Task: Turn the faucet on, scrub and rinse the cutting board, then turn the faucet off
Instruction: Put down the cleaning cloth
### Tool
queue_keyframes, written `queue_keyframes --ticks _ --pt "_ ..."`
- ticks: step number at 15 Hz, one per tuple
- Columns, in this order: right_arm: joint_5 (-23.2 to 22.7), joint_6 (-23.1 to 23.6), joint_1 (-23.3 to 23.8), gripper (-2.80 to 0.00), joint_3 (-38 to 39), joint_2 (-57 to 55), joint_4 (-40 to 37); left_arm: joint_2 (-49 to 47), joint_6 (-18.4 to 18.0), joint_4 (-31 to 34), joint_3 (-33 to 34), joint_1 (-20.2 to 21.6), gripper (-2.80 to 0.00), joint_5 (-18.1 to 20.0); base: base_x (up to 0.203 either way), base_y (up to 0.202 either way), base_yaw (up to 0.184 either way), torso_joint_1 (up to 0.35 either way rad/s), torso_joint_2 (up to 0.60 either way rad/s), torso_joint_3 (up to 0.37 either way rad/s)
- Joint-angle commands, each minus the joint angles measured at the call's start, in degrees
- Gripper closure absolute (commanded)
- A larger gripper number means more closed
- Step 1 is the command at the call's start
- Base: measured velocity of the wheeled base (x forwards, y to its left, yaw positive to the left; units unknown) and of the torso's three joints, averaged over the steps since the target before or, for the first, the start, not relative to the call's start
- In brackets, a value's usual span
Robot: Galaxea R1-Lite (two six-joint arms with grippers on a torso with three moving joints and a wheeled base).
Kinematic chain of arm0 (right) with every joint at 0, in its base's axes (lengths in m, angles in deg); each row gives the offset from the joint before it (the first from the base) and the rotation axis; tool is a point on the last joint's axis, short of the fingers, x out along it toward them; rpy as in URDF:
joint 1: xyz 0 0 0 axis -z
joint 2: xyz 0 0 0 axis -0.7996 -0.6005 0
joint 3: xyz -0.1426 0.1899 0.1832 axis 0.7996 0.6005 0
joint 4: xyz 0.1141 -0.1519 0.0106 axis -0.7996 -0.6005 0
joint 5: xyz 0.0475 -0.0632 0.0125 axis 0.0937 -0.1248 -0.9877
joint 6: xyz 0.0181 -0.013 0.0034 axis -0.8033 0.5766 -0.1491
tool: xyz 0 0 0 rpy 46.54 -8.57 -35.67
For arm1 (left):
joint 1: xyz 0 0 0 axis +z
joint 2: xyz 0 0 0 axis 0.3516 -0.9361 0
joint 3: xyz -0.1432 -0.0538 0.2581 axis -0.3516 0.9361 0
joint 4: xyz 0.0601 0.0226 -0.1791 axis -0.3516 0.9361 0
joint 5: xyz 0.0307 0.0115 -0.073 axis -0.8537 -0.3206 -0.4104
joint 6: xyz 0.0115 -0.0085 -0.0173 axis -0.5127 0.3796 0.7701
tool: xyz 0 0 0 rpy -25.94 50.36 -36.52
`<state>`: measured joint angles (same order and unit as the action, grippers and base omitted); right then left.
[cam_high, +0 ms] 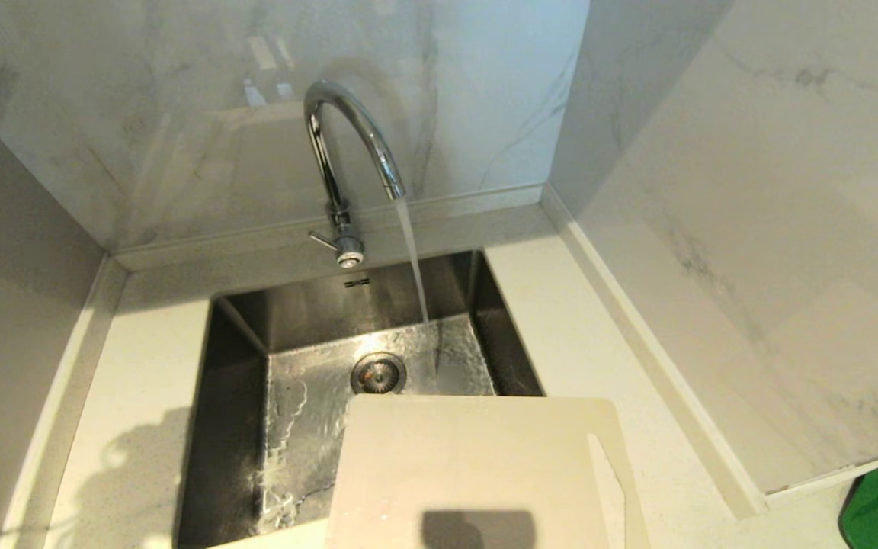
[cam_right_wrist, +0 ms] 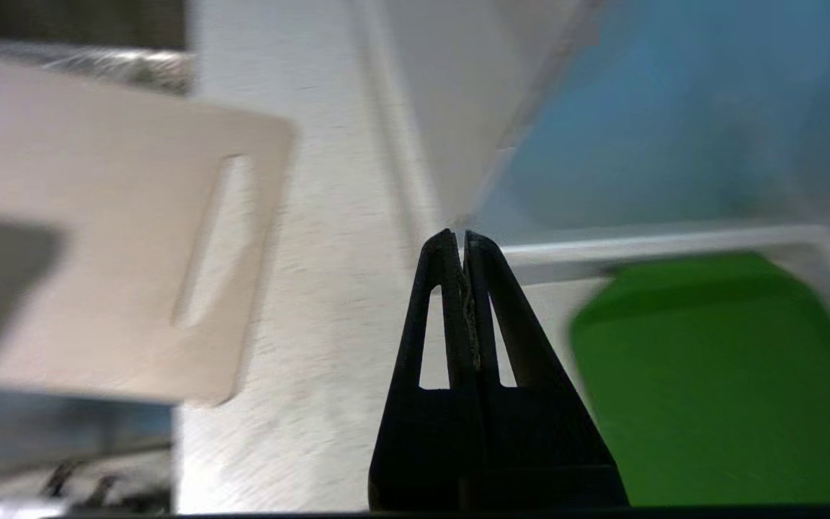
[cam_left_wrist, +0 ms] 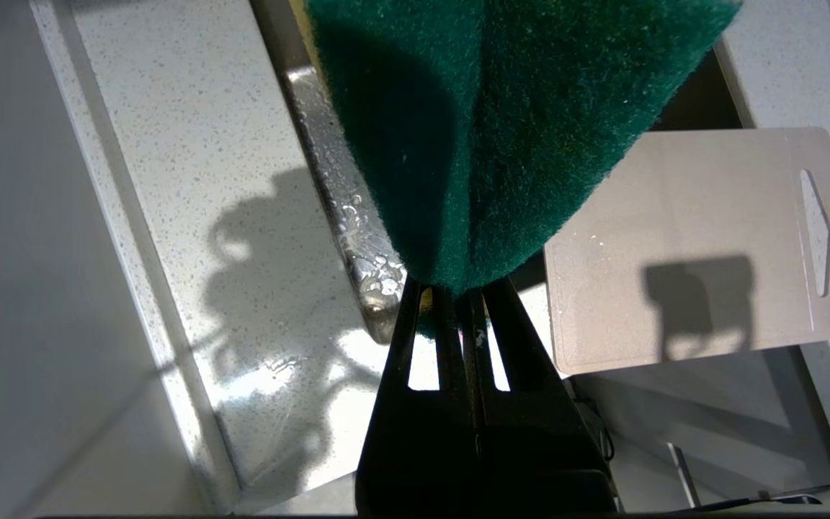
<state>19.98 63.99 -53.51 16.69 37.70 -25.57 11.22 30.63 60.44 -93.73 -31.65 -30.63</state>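
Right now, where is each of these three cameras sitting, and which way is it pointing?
Head view: on the robot's head, looking forward and down at the running faucet, sink and cutting board; no arm shows.
Left wrist view: behind the left gripper, shut on a green scouring pad, above the counter and sink edge.
Right wrist view: behind the shut, empty right gripper, above the counter beside a bright green board.
All three share the cutting board.
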Motion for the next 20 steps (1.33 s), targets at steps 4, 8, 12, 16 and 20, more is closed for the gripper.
queue_keyframes --ticks 4,8,12,16,20 --pt "-4.2 4.5 0.0 0.00 -0.3 0.0 -4.4 0.1 0.2 0.1 0.3 0.0 0.00 0.1 0.000 0.000 0.000 0.000 0.00 0.000" --pt "-4.0 17.0 0.0 0.00 -0.5 0.0 -4.8 0.1 0.2 0.0 0.5 0.0 0.00 0.2 0.000 0.000 0.000 0.000 0.00 0.000" --pt "-3.9 12.3 0.0 0.00 -0.3 0.0 -4.5 -0.4 0.2 -0.1 -0.4 0.0 0.00 0.2 0.000 0.000 0.000 0.000 0.00 0.000" --pt "-2.2 -12.6 0.0 0.00 -0.3 0.0 -3.6 -0.1 0.2 0.0 -0.2 0.0 0.00 0.2 0.000 0.000 0.000 0.000 0.00 0.000" --pt "-1.8 -16.7 0.0 0.00 0.9 0.0 -3.5 -0.1 0.2 0.1 -0.4 0.0 0.00 0.1 0.000 0.000 0.000 0.000 0.00 0.000"
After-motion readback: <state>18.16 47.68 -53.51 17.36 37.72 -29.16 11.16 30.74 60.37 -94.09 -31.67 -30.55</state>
